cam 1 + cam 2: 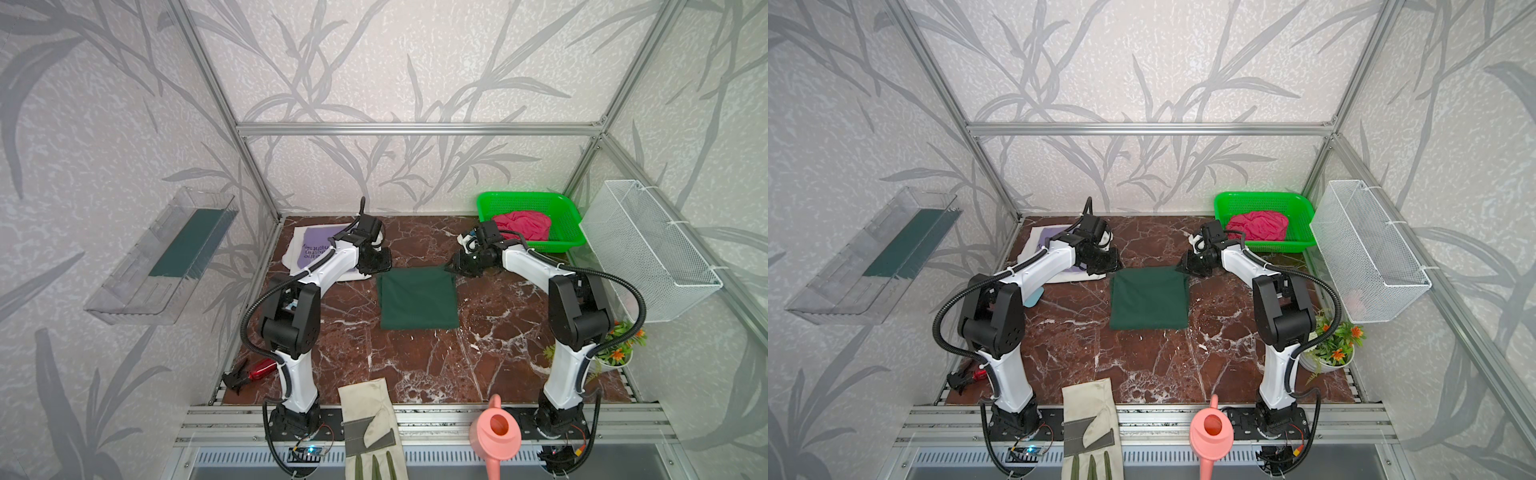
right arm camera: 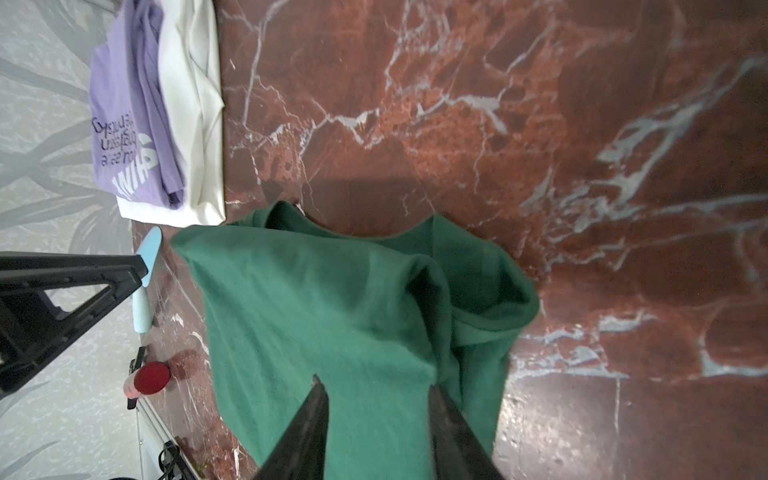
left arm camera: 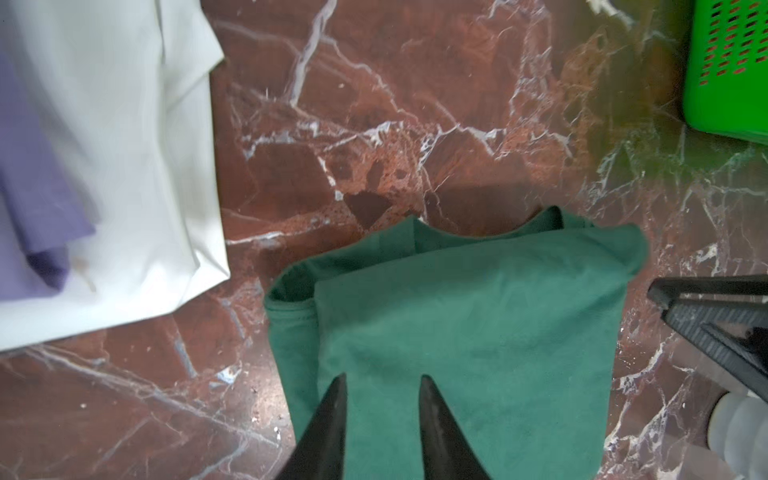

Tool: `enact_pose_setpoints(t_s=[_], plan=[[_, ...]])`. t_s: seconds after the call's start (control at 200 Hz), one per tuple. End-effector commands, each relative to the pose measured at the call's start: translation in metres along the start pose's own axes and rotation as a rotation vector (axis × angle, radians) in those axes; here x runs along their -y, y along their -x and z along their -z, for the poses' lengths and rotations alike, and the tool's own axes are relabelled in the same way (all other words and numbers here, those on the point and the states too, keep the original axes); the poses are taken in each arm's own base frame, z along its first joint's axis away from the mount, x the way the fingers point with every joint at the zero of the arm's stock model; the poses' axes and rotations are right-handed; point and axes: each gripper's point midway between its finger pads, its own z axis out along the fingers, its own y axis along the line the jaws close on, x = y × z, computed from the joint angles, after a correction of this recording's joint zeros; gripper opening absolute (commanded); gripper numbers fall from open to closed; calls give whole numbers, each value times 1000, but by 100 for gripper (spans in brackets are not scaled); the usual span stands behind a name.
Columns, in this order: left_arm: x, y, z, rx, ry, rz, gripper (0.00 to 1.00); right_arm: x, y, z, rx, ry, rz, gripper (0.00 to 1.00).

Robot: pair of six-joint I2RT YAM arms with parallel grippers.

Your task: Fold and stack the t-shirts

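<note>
- Dark green t-shirt (image 1: 417, 299) folded flat at mid worktop (image 1: 498, 365), near-square, neck opening toward the rear wall; long axis hard to tell.
- Left fingers (image 3: 332, 419) parted above its rear left corner, gripping nothing.
- Right fingers (image 2: 313, 428) likewise parted above the rear right corner, cloth beneath, none pinched.
- Lilac t-shirt (image 2: 124, 124) lying on white t-shirt (image 2: 195, 104), rear left, near the green one.
- Pink-red t-shirt (image 1: 521, 224) bunched in green basket (image 1: 490, 203), rear right.
- Four t-shirts counted, one per colour.
- One beige glove (image 1: 365, 415) and one pink watering can (image 1: 494, 432) at the front edge.
</note>
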Motion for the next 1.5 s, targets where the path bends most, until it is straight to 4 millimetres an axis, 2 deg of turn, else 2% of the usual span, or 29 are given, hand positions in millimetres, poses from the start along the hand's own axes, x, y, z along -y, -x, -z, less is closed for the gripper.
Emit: enact_pose_setpoints(t_s=[0.0,0.125,0.34,0.445,0.545,0.685,0.81,0.945,1.075,1.195,1.305,1.405,1.5], plan=[[19,16,18,143,-70,-50,36,-25,11,16,60,50,69,40],[25,6,0,124,-120,-10,35,-29,6,0,13,71,60,26],[24,14,-34,103,-119,20,32,-22,15,-37,-4,84,33,22],[16,13,-53,75,-96,31,31,-5,17,-53,-9,40,16,22],[3,8,-75,49,-78,53,30,15,10,-65,-34,6,-13,22],[-14,-3,-101,47,-72,65,27,41,0,-72,-51,-30,-53,21],[-22,-11,-113,49,-72,71,25,54,-7,-75,-61,-43,-70,21],[-30,-13,-111,60,-42,76,25,60,-6,-71,-55,-63,-65,20],[-33,-11,-103,74,-38,71,24,56,3,-61,-30,-67,-35,20],[-26,-4,-82,102,-46,55,23,41,17,-39,20,-71,20,20],[-19,-2,-56,132,-53,47,23,27,22,-13,62,-80,48,21],[-11,-14,-37,124,-85,57,23,11,13,3,83,-61,53,21],[-1,-36,-29,97,-134,68,23,-2,-10,0,45,-30,44,21]])
